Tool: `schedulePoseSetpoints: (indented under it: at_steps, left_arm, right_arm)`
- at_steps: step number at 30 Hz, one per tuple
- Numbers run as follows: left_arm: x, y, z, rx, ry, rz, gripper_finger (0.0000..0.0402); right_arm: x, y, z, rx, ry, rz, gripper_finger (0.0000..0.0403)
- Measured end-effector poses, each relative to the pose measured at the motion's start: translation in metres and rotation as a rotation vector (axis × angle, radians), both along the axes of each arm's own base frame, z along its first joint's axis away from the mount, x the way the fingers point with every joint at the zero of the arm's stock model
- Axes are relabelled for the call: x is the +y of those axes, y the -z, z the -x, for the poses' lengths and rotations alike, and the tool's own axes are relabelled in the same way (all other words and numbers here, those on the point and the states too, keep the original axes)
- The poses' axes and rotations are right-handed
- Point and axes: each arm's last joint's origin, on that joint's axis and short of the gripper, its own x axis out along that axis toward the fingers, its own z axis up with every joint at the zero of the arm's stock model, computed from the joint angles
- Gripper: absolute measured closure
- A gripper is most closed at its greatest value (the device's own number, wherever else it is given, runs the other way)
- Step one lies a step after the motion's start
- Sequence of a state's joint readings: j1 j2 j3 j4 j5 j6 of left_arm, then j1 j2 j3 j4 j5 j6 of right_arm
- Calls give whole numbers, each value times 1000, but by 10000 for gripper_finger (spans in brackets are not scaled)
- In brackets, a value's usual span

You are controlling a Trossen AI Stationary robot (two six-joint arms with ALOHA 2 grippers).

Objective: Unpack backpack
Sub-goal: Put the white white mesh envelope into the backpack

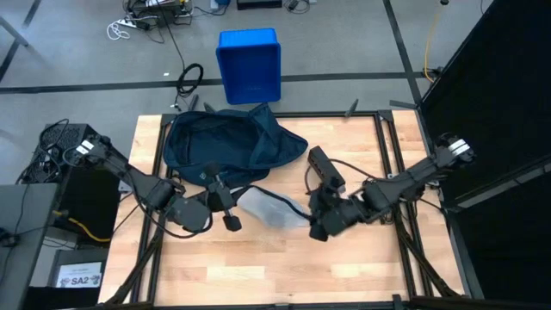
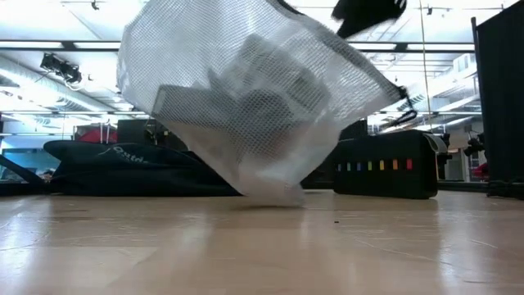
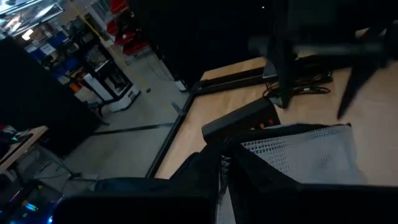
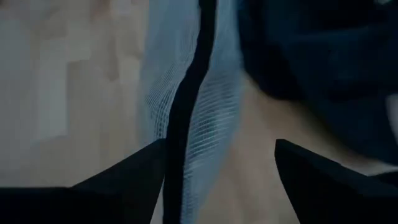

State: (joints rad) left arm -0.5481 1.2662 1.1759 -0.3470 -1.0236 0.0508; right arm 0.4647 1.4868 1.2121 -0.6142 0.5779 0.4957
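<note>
The dark navy backpack (image 1: 225, 142) lies flat on the far middle of the table. A white mesh pouch (image 1: 271, 209) with a dark zip edge (image 4: 186, 124) sits in front of it, tilted, with its lower corner (image 2: 270, 192) on the wood. My right gripper (image 1: 320, 226) is at the pouch's right end. It is open, and the zip edge runs between its fingers in the right wrist view. My left gripper (image 1: 225, 213) is at the pouch's left end, shut. The pouch's dark-edged end is at its fingers in the left wrist view. My left gripper is shut on the end of the pouch and holds it up. My right gripper has its fingers (image 4: 124, 180) apart on either side of the pouch's zip edge, and I cannot tell whether one of them touches the mesh.
A black box (image 1: 327, 168) with a row of coloured marks (image 2: 377, 166) lies on the table right of the backpack. A bright blue bin (image 1: 250, 62) stands on the floor beyond the far edge. Bare wood stretches along the near edge.
</note>
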Motion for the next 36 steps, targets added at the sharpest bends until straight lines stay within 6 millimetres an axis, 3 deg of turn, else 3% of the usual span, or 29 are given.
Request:
schedulePoseSetpoints:
  at_steps: [9,17,21,25,30,33,36]
  left_arm:
    - [0,1,0,-11,-2,29,402]
    - [2,0,1,-37,-29,61,402]
    - [3,-1,1,-47,-59,51,402]
    - [3,-3,1,-75,-98,40,402]
    - [2,-13,-2,-119,-98,1,402]
    - [2,-16,-2,-124,-91,-21,402]
    - [2,-24,-2,-125,-85,-37,402]
  right_arm:
    - [-20,53,-13,-67,-153,-232,161]
    - [-13,42,-6,-94,-283,-222,172]
    - [-9,39,-7,-136,-295,-190,159]
    - [-9,52,-16,-113,-290,-145,133]
    - [-30,74,-28,-49,-110,-5,123]
    - [-40,78,-33,-27,-98,39,162]
    - [-44,77,-34,-15,-128,84,249]
